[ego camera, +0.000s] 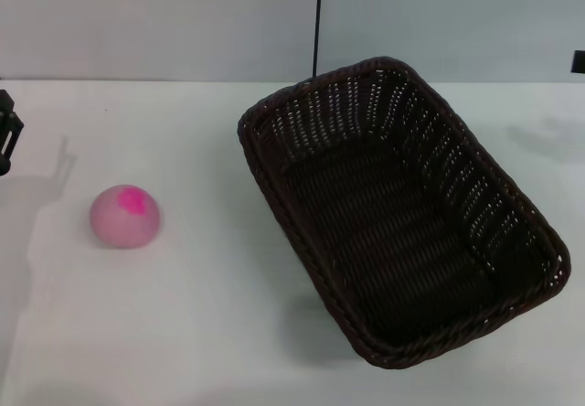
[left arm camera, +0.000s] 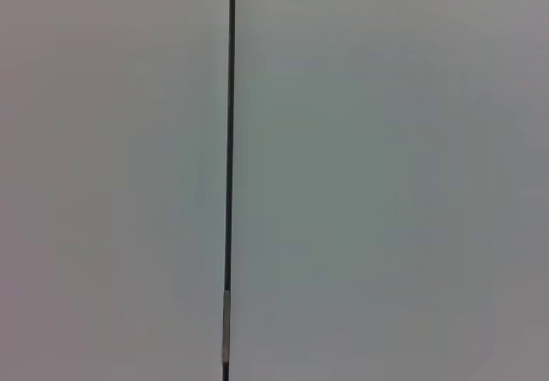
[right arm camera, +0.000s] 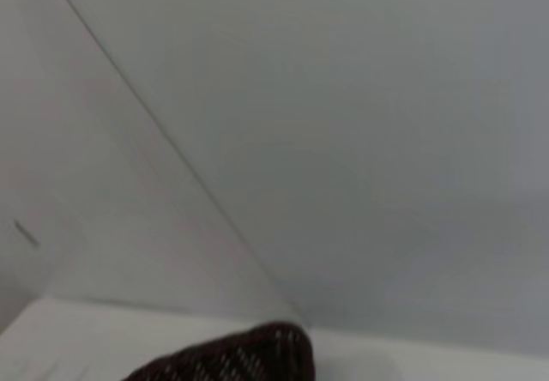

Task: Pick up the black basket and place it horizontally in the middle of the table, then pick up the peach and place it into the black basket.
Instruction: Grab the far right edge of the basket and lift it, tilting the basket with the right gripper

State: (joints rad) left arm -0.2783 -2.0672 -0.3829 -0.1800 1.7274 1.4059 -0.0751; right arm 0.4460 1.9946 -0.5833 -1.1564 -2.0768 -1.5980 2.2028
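Note:
The black basket (ego camera: 475, 196) lies empty on the white table (ego camera: 201, 315), right of the middle, turned diagonally with one corner toward the back wall. One corner of it also shows in the right wrist view (right arm camera: 249, 359). The peach (ego camera: 125, 215) sits alone on the table at the left, its magenta blotch facing up. My left gripper (ego camera: 7, 132) shows only as a dark part at the far left edge, well away from the peach. My right gripper (ego camera: 579, 60) shows only as a small dark bit at the far right edge, beyond the basket.
A pale wall runs behind the table, with a thin dark vertical line (ego camera: 317, 22) on it above the basket's far corner. The line also shows in the left wrist view (left arm camera: 230, 141). Bare tabletop lies between the peach and the basket.

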